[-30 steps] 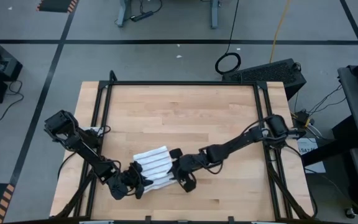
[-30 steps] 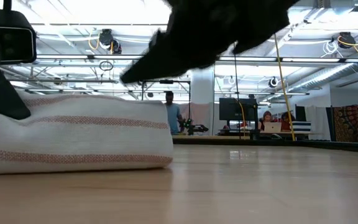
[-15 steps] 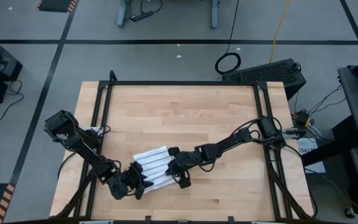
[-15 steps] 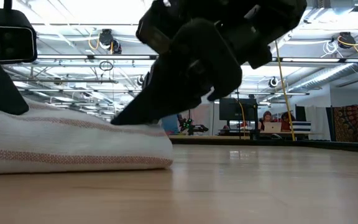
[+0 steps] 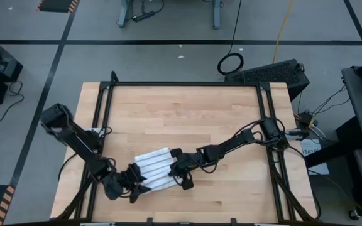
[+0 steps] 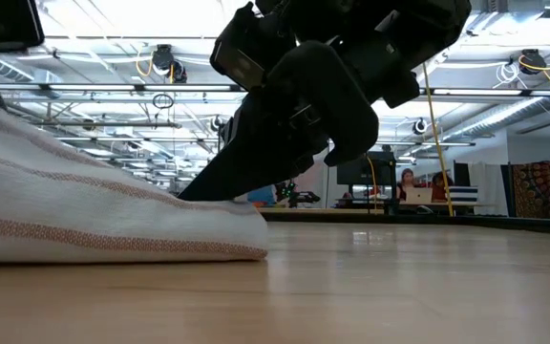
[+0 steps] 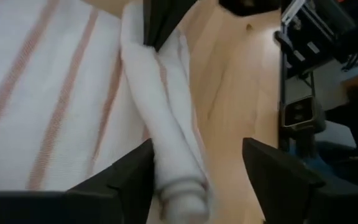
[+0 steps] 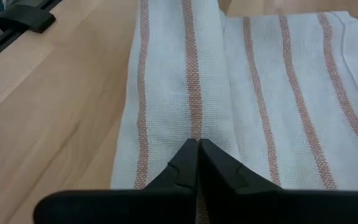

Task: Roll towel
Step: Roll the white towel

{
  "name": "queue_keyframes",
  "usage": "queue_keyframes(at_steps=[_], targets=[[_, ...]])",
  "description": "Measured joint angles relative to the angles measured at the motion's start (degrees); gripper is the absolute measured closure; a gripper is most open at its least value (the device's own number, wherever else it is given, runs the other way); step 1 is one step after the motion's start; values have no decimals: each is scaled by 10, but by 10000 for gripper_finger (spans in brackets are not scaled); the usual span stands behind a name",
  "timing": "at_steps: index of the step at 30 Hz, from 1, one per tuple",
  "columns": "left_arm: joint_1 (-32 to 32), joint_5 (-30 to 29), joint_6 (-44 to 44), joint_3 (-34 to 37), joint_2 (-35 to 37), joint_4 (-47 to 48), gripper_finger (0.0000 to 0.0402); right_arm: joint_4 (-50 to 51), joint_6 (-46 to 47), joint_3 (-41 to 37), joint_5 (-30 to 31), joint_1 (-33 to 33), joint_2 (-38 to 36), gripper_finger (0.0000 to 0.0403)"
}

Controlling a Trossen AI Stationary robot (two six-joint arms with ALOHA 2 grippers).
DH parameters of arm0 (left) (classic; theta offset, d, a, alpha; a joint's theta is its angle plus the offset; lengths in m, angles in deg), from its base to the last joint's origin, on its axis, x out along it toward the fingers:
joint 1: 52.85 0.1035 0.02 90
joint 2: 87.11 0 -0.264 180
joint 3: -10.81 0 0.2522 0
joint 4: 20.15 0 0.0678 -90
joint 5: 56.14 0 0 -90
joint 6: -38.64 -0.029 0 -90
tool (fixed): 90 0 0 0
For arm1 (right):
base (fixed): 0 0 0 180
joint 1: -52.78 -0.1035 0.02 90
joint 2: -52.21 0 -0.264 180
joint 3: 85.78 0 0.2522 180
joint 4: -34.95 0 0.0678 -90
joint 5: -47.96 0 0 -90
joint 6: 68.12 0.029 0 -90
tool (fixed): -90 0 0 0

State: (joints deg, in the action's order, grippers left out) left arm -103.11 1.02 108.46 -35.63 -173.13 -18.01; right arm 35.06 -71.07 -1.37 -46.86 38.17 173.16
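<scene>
The towel (image 5: 154,168), white with narrow reddish stripes, lies partly rolled on the near half of the wooden worktop (image 5: 181,119), between the two arms.

Right gripper (image 8: 197,163): jaws pressed together, tips pinching a raised fold of the towel at its right end. In the low view this gripper (image 6: 208,189) bears down on the cloth where it meets the worktop.

Left gripper (image 7: 194,177): jaws spread, straddling the rolled edge at the towel's left end. No pinch is visible; the roll lies loose between the fingers (image 7: 120,180).

Recommended procedure for the step in hand, judged from this position:
- Maintain the right pinch so the fold does not slacken.
- Seat the left jaws around the same layer of the roll before closing.
- Turn both ends at an equal rate; uneven travel is likely to cone the roll.
- Keep the cloth low against the worktop to preserve tension.
</scene>
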Motion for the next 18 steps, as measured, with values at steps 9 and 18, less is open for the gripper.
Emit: queue_keyframes(at_steps=[9, 18], targets=[[-8, -20, -23, 0, 156, 169, 181, -2, -3, 0, 0, 0, 0, 395], [6, -93, -191, 0, 109, 37, 251, -2, -3, 0, 2, 0, 0, 395]])
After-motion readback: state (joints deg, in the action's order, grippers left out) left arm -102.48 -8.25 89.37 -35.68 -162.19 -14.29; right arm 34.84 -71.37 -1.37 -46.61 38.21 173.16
